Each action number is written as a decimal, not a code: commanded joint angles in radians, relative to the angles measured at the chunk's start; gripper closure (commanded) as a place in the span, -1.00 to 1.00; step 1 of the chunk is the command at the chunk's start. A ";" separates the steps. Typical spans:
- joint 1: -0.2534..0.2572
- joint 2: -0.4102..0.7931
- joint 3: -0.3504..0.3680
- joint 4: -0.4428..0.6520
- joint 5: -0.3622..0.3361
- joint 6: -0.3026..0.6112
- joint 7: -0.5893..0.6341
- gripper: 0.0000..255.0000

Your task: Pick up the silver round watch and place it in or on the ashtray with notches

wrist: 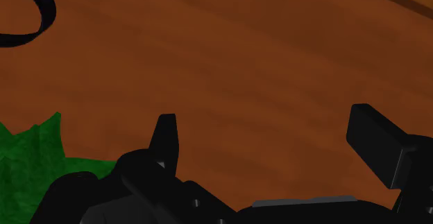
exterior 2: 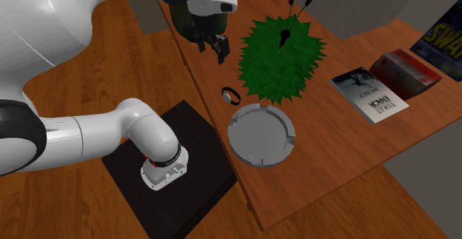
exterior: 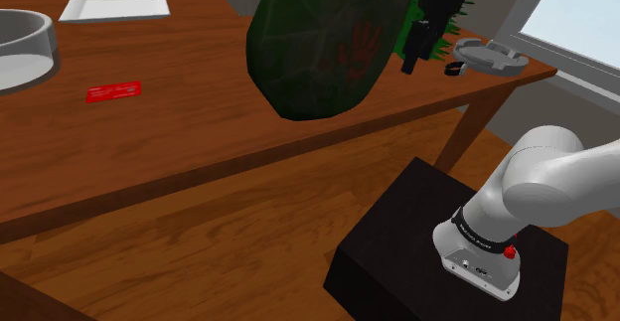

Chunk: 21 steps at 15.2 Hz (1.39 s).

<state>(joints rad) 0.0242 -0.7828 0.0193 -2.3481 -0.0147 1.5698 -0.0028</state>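
Observation:
The watch (exterior 2: 231,95) is a small dark ring with a pale round face. It lies on the wooden table (exterior 2: 318,156) just beside the grey notched ashtray (exterior 2: 261,134). In the shoulder view the watch (exterior: 455,68) rests next to the ashtray (exterior: 489,58) near the table's far corner. My black gripper (exterior 2: 212,50) hangs open above the table, a short way from the watch and touching nothing. In the wrist view its fingers (wrist: 165,143) stand wide apart over bare wood, with the watch's black band (wrist: 31,14) curving ahead and off to one side of them.
A spiky green plant (exterior 2: 281,60) stands close to the watch and ashtray. A dark green bag (exterior: 318,41) blocks the middle of the shoulder view. Also on the table are books (exterior 2: 370,93), a red card (exterior: 112,91), a white tray (exterior: 114,7) and a grey bowl (exterior: 20,51). The black stand (exterior: 447,254) sits below the table edge.

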 commanded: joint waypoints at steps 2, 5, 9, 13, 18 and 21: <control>-0.002 -0.003 -0.037 0.010 -0.001 -0.026 -0.041 -1.00; -0.008 0.004 -0.147 0.051 -0.007 -0.105 -0.161 -1.00; -0.012 0.052 -0.293 0.130 -0.024 -0.209 -0.321 -1.00; -0.008 0.095 -0.388 0.175 -0.037 -0.263 -0.424 -1.00; -0.017 0.059 -0.383 0.084 -0.043 -0.209 -0.417 -1.00; -0.019 0.048 -0.382 0.057 -0.045 -0.191 -0.416 -1.00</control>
<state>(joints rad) 0.0052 -0.7341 -0.3622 -2.2810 -0.0597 1.3769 -0.4184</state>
